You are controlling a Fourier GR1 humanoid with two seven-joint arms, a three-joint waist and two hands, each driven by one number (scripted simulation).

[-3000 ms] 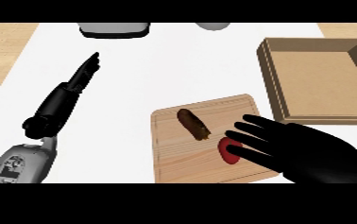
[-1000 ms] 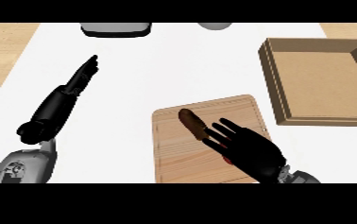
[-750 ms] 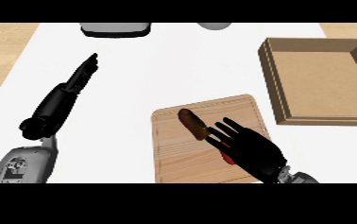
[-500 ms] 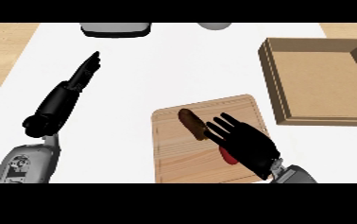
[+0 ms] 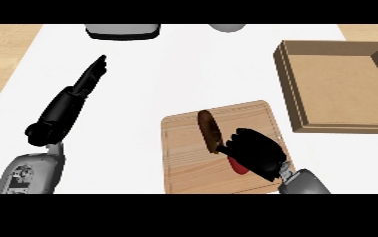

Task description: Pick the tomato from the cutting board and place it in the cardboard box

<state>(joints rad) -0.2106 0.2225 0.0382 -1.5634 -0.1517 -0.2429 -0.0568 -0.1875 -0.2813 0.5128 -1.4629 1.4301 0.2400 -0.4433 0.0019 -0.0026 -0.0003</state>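
Now my right hand (image 5: 255, 150) curls over the tomato (image 5: 238, 166) beneath it; I should lift straight up, avoiding the brown thing (image 5: 209, 130) alongside.

A rectangular wooden cutting board (image 5: 188, 171) lies near on the counter. On it a long brown item (image 5: 209, 129) lies left of the robot's right hand (image 5: 255, 151), which covers a red tomato (image 5: 238, 166). An open cardboard box (image 5: 330, 92) sits farther right. The left hand (image 5: 71, 102) lies far left.
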